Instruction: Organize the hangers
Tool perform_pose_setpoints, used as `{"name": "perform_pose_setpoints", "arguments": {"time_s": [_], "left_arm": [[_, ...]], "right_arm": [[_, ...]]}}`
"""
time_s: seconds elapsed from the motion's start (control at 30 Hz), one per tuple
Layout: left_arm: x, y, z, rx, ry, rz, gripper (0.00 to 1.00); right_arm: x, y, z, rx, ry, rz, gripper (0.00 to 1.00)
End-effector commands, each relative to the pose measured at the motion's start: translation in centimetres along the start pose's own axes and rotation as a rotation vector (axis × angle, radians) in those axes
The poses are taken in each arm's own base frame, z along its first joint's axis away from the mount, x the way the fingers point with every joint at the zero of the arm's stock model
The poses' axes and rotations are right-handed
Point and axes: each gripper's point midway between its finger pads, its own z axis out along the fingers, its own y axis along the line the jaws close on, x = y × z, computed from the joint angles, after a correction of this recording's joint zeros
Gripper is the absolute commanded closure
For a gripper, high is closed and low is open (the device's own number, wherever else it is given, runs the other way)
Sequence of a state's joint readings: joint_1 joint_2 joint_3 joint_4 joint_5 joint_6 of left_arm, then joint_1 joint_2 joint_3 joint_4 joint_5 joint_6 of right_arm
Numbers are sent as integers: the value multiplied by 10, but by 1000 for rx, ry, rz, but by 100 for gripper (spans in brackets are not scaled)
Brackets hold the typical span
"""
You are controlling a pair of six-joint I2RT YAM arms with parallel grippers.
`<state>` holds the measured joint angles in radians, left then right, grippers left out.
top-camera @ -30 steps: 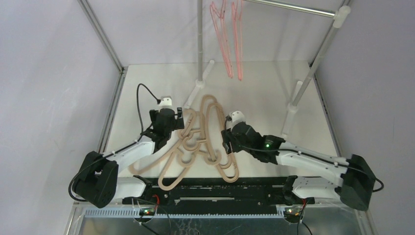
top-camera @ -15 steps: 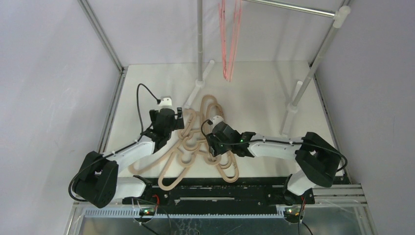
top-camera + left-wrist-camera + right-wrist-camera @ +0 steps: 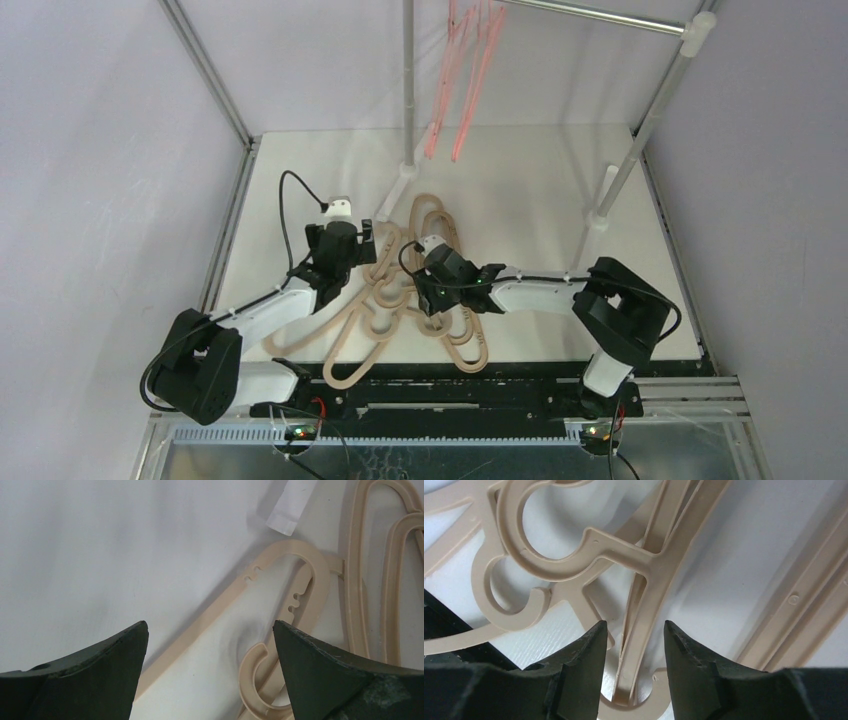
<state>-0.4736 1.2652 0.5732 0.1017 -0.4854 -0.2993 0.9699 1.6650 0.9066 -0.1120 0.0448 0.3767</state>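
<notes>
Between right jaws, narrowly parted: beige hanger [image 3: 639, 630] arm; left jaws wide above another hanger [image 3: 210, 611].

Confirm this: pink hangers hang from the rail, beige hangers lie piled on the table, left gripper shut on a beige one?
Not the last part: the left wrist view shows the left gripper open, holding nothing. Pink hangers and beige pile are as stated.

Beige hangers [image 3: 624, 555], pink-red hangers [image 3: 472, 90] (both plain, unpatterned), white table [image 3: 530, 190], dark fingers [image 3: 574, 680].
</notes>
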Motion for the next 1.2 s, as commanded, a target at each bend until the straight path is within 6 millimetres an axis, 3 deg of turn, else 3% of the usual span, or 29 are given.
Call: {"name": "perform_pose_setpoints", "arguments": {"time_s": [0.0, 0.33, 0.63, 1.0, 1.17], "left_arm": [[-30, -8, -3, 19, -73, -50, 0], [-30, -9, -3, 21, -71, -47, 0], [-31, -7, -4, 17, -72, -43, 0], [-30, -7, -4, 12, -69, -36, 0], [-28, -8, -2, 14, -63, -36, 0]], "right_arm": [[-20, 12, 5, -48, -46, 33, 47], [-21, -1, 12, -16, -41, 67, 58], [-46, -14, 7, -13, -118, 120, 64], [-69, -47, 7, 58, -196, 174, 73], [-75, -71, 10, 126, -222, 182, 74]]}}
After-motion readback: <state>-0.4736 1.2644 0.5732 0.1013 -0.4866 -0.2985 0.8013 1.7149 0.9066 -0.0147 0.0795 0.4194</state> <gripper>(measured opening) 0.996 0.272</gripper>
